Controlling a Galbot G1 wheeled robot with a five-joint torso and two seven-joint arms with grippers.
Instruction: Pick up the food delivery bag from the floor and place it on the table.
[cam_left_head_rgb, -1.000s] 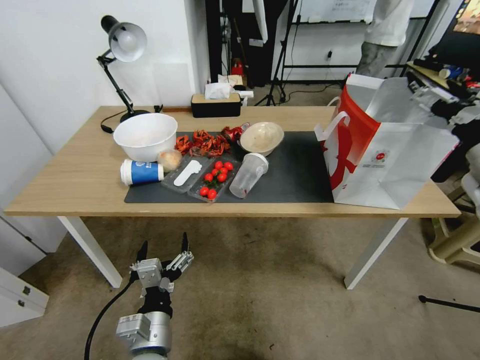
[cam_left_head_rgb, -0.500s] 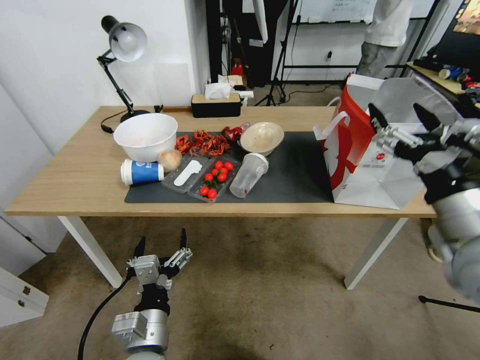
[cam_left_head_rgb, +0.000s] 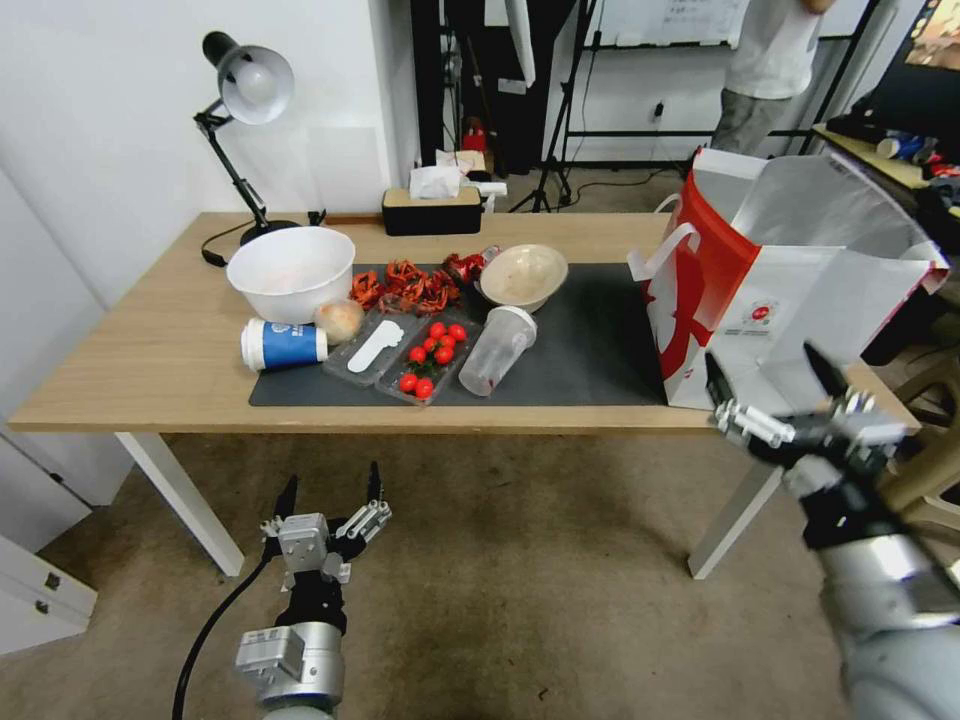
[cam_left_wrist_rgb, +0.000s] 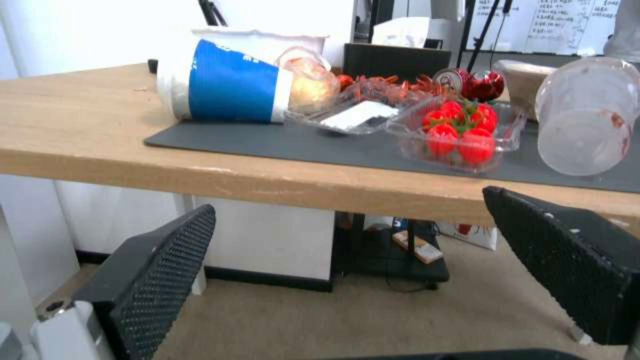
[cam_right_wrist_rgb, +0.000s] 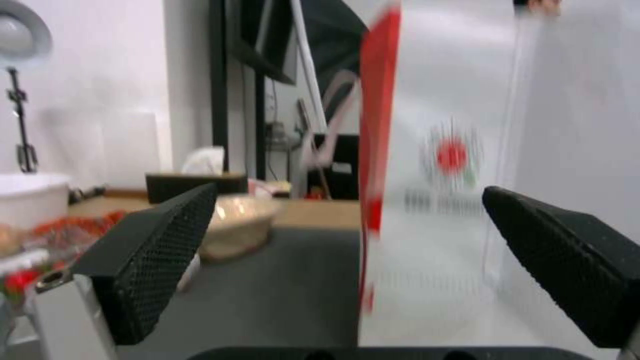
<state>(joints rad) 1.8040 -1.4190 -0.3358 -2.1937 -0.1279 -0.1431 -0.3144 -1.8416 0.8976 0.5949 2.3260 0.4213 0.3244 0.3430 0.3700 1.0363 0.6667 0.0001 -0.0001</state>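
Your right fingers (cam_left_head_rgb: 718, 385) stood spread with nothing between them, the right gripper (cam_left_head_rgb: 768, 381) hanging just off the front edge of the surface (cam_left_head_rgb: 130, 370), low before the bag (cam_left_head_rgb: 790, 300) and apart from it. In the right wrist view the bag (cam_right_wrist_rgb: 460, 165) filled the right part of the gap ahead, its red side panel edge-on and the logo facing you. Your left fingers (cam_left_head_rgb: 372, 490) were likewise spread and empty, the left gripper (cam_left_head_rgb: 330, 490) parked low over the floor (cam_left_head_rgb: 520, 580), below the surface's front edge.

The bag stood upright on the surface's right end, partly on the grey mat (cam_left_head_rgb: 590, 350), mouth open and foil lining showing. So you had it off the floor already, and the placing looked done.

I would judge it light and stiff only along its folds; the paper walls would buckle under a squeeze, and the foil inside would be slippery. The flat handle (cam_left_head_rgb: 668, 245) on the red side, or the folded rim, looked the best place to hold. It sat near the right-hand edge, so a nudge could tip it.
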